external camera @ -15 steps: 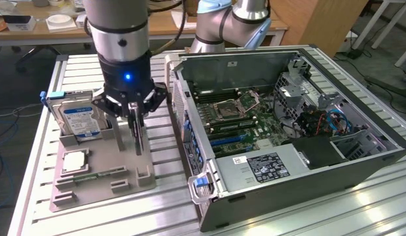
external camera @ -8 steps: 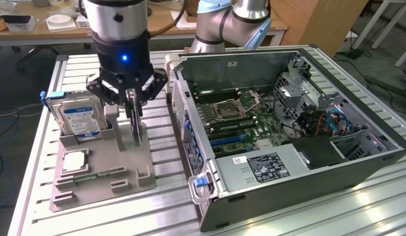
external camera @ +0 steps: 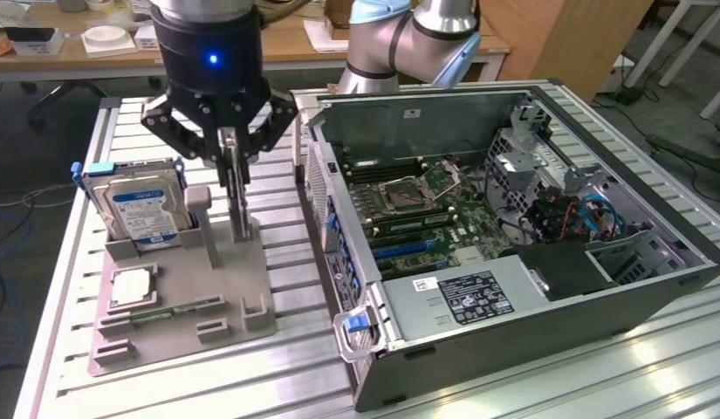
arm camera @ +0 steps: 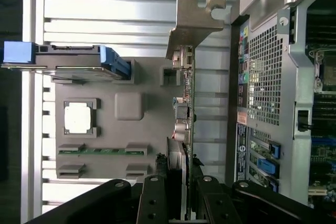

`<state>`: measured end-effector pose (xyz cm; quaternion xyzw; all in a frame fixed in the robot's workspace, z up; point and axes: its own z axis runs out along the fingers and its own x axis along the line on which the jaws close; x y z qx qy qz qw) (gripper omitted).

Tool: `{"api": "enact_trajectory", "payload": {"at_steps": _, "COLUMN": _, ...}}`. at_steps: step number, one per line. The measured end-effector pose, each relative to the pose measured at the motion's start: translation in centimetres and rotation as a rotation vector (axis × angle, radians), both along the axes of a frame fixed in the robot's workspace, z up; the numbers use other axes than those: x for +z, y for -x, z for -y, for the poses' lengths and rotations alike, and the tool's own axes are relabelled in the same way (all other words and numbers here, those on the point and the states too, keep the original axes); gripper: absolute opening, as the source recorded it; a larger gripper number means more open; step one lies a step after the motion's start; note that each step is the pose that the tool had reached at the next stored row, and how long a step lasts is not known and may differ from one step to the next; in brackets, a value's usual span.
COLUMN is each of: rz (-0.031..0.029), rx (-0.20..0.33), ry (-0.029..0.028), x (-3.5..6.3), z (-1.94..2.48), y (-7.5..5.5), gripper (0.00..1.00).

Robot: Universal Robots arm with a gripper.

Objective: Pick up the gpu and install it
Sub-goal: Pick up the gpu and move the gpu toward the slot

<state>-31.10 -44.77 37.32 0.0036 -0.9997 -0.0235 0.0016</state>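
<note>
In the exterior view I am seeing the pincer [external camera: 233,160] hanging over the grey parts tray [external camera: 179,330] on the tabletop [external camera: 301,384], closed narrow on the upper end of the gpu [external camera: 237,205]. The card is standing upright, its long axis running straight down from the fingers toward the tray's slot post, thin edge toward this camera. I cannot tell whether its lower end is clear of the slot. The hard drive [external camera: 144,209] is sitting just beside it in its own cradle, and the open computer case [external camera: 639,288] is lying at the exterior view's right. I am judging this as the pick-up step, with the install not yet done. In the wrist view the gpu [arm camera: 188,108] is showing edge-on, reaching away from the pincer [arm camera: 177,167], with the pale metal bracket [arm camera: 195,19] at the far end. The card is running alongside the case's rear panel [arm camera: 265,77], near it but apart. Any move toward the case, I reckon, is calling for a straight lift first, a firm, untwisted grip, and clearance over the case wall.
</note>
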Motion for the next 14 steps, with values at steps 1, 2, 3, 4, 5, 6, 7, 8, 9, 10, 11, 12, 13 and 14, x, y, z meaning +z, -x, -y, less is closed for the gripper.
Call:
{"api": "enact_trajectory", "payload": {"at_steps": 1, "rz": 0.0, "rx": -0.004, "ry": 0.0, "x": 0.23, "z": 0.0, "y": 0.0, "gripper": 0.27}}
{"api": "enact_trajectory", "payload": {"at_steps": 2, "rz": 0.0001, "rx": -0.008, "ry": -0.0001, "x": 0.52, "z": 0.0, "y": 0.0, "gripper": 0.27}}
{"api": "enact_trajectory", "payload": {"at_steps": 3, "rz": 0.0, "rx": -0.011, "ry": 0.0, "x": 0.85, "z": -0.01, "y": 0.0, "gripper": 0.27}}
{"api": "enact_trajectory", "payload": {"at_steps": 4, "rz": 0.0, "rx": -0.014, "ry": 0.0, "x": 1.19, "z": -0.01, "y": 0.0, "gripper": 0.27}}
{"api": "enact_trajectory", "payload": {"at_steps": 5, "rz": 0.0, "rx": -0.016, "ry": 0.0, "x": 1.55, "z": -0.01, "y": 0.0, "gripper": 0.27}}
{"api": "enact_trajectory", "payload": {"at_steps": 6, "rz": 0.0, "rx": -0.019, "ry": 0.0, "x": 1.87, "z": -0.01, "y": 0.0, "gripper": 0.27}}
{"api": "enact_trajectory", "payload": {"at_steps": 7, "rz": 0.0, "rx": -0.021, "ry": -0.0001, "x": 2.15, "z": -0.01, "y": 0.0, "gripper": 0.27}}
{"api": "enact_trajectory", "payload": {"at_steps": 8, "rz": 0.0001, "rx": -0.023, "ry": 0.0, "x": 2.4, "z": -0.01, "y": 0.0, "gripper": 0.27}}
{"api": "enact_trajectory", "payload": {"at_steps": 9, "rz": 0.0, "rx": -0.026, "ry": 0.0, "x": 2.66, "z": -0.01, "y": 0.0, "gripper": 0.27}}
{"api": "enact_trajectory", "payload": {"at_steps": 10, "rz": 0.0, "rx": -0.028, "ry": 0.0, "x": 2.86, "z": -0.01, "y": 0.0, "gripper": 0.27}}
{"api": "enact_trajectory", "payload": {"at_steps": 11, "rz": 0.0, "rx": -0.029, "ry": 0.0, "x": 3.04, "z": -0.01, "y": 0.0, "gripper": 0.27}}
{"api": "enact_trajectory", "payload": {"at_steps": 12, "rz": 0.0001, "rx": -0.03, "ry": 0.0, "x": 3.21, "z": -0.01, "y": 0.0, "gripper": 0.27}}
{"api": "enact_trajectory", "payload": {"at_steps": 13, "rz": 0.0001, "rx": -0.031, "ry": -0.0001, "x": 3.32, "z": -0.01, "y": 0.0, "gripper": 0.27}}
{"api": "enact_trajectory", "payload": {"at_steps": 14, "rz": 0.0001, "rx": -0.033, "ry": -0.0002, "x": 3.42, "z": -0.01, "y": 0.0, "gripper": 0.27}}
